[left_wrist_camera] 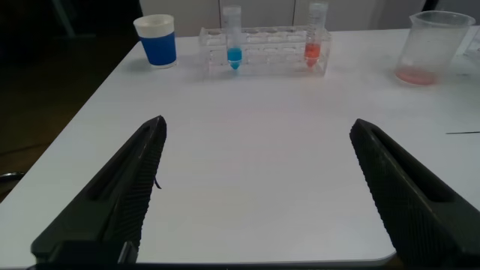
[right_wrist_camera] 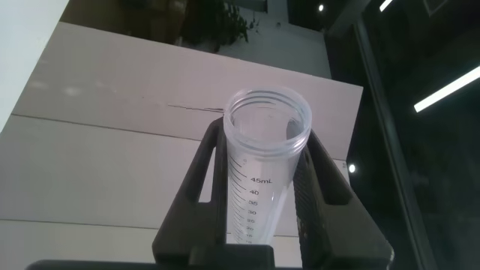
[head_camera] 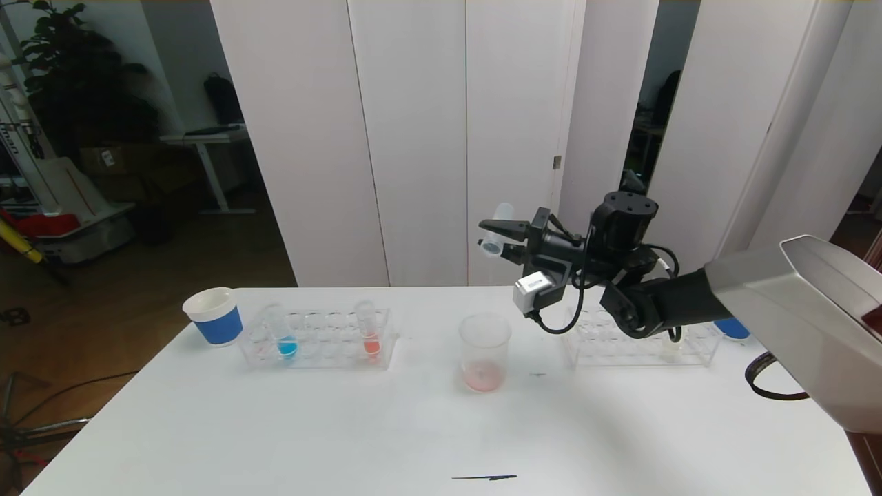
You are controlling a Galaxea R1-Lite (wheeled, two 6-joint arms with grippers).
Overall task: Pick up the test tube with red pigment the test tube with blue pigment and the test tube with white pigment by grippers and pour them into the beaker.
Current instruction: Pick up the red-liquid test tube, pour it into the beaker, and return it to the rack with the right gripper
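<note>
Overhead, right gripper [head_camera: 497, 238] pinches an emptied test tube [head_camera: 495, 229] above the beaker [head_camera: 485, 351].

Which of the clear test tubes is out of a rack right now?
The empty graduated clear tube, clamped in the right gripper above the clear beaker. The blue-pigment tube and the orange-red-pigment tube stand in the left rack.

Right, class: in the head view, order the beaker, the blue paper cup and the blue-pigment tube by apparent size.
1. Beaker, largest.
2. Blue paper cup, nearly as tall and wide; it stands farther back, so this ranking is unsure.
3. Test tube with blue pigment, clearly slimmest.
</note>
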